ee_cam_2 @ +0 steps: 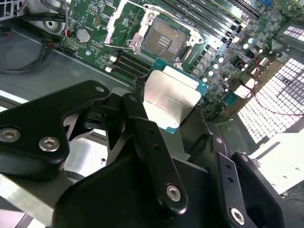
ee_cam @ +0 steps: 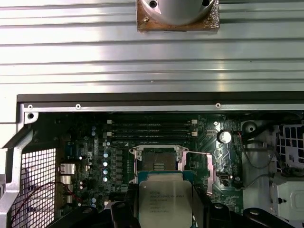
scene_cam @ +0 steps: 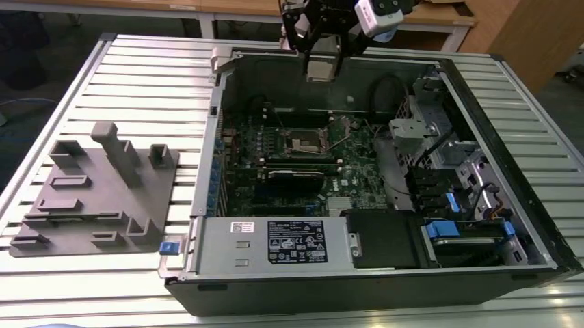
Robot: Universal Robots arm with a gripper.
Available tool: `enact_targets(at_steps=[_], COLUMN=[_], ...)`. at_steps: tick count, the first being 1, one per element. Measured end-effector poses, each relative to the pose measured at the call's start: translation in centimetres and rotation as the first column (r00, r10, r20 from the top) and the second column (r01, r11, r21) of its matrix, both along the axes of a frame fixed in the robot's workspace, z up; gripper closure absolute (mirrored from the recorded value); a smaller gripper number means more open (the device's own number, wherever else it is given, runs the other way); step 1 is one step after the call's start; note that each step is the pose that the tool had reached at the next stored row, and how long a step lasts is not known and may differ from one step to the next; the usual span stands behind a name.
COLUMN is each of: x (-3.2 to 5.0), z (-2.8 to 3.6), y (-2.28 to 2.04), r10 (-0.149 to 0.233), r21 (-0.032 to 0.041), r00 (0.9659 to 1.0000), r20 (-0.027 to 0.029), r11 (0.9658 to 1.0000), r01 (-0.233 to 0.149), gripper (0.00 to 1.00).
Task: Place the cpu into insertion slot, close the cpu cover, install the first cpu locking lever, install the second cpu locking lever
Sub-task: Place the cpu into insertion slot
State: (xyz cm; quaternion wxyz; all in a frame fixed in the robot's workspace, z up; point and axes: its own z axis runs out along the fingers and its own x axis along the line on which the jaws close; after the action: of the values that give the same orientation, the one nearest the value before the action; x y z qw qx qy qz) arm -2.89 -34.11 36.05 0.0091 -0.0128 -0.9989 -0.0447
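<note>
Pincer: my gripper point(scene_cam: 322, 65) is closed on the cpu point(scene_cam: 321, 72), clamping it by two opposite edges with the metal top facing my wrist cameras.
Where I am: upper middle of the exterior view, above the far wall of the open computer case point(scene_cam: 538, 225) and well clear of the green circuit board point(scene_cam: 356, 171).
Cpu: in both wrist views it sits between my fingers, its grey lid and a thin green rim showing point(ee_cam_2: 171, 102) point(ee_cam: 165, 202).
Insertion slot: middle of the exterior view point(scene_cam: 306, 142), well below the chip; in both wrist views it lies bare, with nothing seated in it point(ee_cam_2: 164, 42) point(ee_cam: 156, 163).
Cpu cover: the silver frame point(ee_cam_2: 115, 28) seems swung back beside the slot, so the opening looks free.
Stage, as I judge it: carrying, chip not yet placed.
Risk, rotation: if the chip is turned or tilted against the slot, it would sit crooked and could bend the contacts.
Risk, grip: I hold only thin edges; a jolt could let the chip slip and fall onto the board.
Risk, path: a careless approach could catch the case wall or the raised cover.
Risk, force: pressing down hard on a chip that isn't square would damage the slot.
</note>
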Motion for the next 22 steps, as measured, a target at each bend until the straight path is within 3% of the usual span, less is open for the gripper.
enact_targets(at_steps=[11,22], x=[0.00,0.00], z=[-0.65,-0.87], y=[0.00,0.00], r10=[0.000,0.000], r21=[0.0000,-0.0005], r00=[1.0000,1.0000], r20=[0.0000,0.0000], r11=[1.0000,1.0000], r01=[0.000,0.000], gripper=[0.46,0.46])
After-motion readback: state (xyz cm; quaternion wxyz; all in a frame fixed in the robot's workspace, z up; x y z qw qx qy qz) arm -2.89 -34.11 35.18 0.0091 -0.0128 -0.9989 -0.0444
